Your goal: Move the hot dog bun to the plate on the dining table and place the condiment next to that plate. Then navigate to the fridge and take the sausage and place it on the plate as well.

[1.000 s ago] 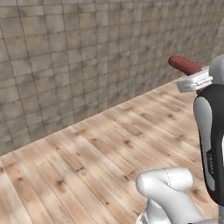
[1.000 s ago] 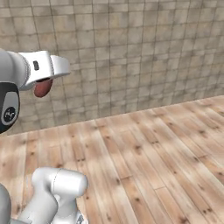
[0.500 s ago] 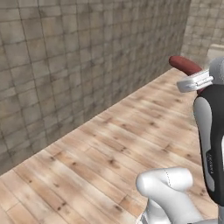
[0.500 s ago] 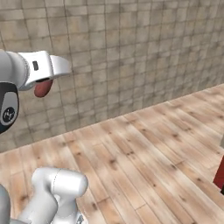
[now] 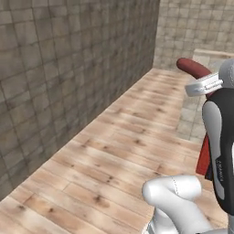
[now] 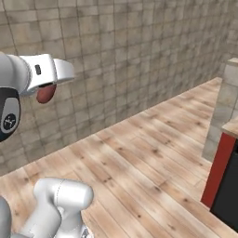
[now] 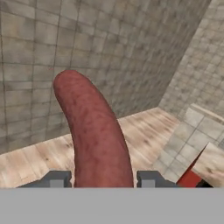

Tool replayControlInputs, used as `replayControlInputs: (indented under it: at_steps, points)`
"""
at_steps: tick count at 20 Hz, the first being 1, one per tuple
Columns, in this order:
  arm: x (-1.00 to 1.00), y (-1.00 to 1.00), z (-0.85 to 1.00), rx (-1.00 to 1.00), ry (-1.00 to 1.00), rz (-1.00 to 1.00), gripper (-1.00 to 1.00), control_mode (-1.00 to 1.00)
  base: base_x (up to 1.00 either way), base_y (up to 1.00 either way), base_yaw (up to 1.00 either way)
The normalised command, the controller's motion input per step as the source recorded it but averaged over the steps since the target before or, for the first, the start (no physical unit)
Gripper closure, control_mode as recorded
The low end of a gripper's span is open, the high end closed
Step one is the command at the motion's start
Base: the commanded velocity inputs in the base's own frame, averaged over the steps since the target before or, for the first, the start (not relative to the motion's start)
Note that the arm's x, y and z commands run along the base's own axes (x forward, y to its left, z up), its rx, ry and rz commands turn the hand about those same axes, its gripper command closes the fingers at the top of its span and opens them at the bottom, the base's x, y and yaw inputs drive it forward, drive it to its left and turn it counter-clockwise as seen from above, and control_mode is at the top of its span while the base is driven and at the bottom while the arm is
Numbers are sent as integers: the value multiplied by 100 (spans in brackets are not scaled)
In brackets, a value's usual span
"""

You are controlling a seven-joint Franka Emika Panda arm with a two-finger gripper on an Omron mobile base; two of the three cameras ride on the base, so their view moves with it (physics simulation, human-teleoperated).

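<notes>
The sausage rises between my pincer tips toward twelve o'clock in the hand view, clamped at its lower end so it rides clear of the wooden floor while the base drives. Off at four o'clock, a red base under a light wooden top, likely the dining table. No plate is visible to receive it.

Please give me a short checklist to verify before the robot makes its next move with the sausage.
1. Sausage sits between the jaws of the gripper: ok.
2. Sausage sticks out well past the fingertips: ok.
3. Wooden floor ahead free of obstacles: ok.
4. Tiled wall apart from the sausage: ok.
5. Red-based furniture at the right apart from the arm: ok.
6. Plate in sight for placing: not ok.
</notes>
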Motion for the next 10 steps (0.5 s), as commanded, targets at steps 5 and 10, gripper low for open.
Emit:
replayControlInputs:
  at_steps: [5, 10]
  points:
    - [0, 0, 0, 0, 0, 0, 100, 100, 100, -6, -34]
    - [0, 0, 0, 0, 0, 0, 100, 100, 100, 0, -29]
